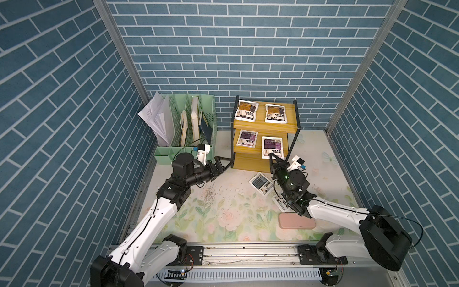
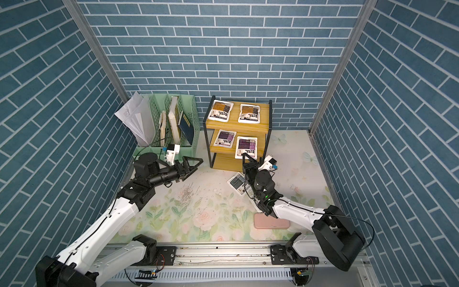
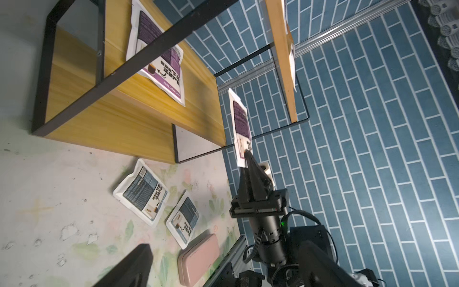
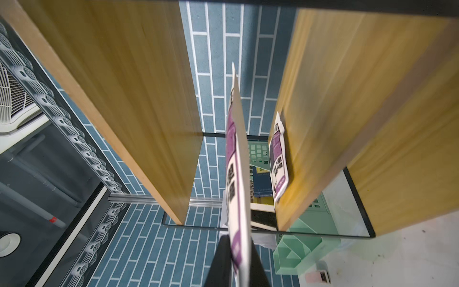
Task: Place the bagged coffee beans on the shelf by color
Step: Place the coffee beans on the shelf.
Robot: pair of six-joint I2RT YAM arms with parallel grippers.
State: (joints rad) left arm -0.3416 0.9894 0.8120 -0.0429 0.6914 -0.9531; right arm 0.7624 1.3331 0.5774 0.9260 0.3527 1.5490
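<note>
The right fingers [image 1: 271, 157] are clamped on the near edge of a flat white pouch with a purple label [image 1: 272, 146], holding it just above the right half of the middle board of the three-tier yellow-board shelf in a thin black frame [image 1: 273, 125], beside its purple twin [image 1: 247, 138]. The left fingers [image 2: 198, 166] stand wide open and empty by the shelf's front corner. Let go here, the pouch may tip off, since its near edge overhangs the board's front; pushed deeper, it could snag on the frame. Two grey-blue pouches [image 3: 141, 192] lie on the floral desk [image 1: 223, 211], close under the right arm [image 1: 330, 210] — a careless retreat could scuff them.
</note>
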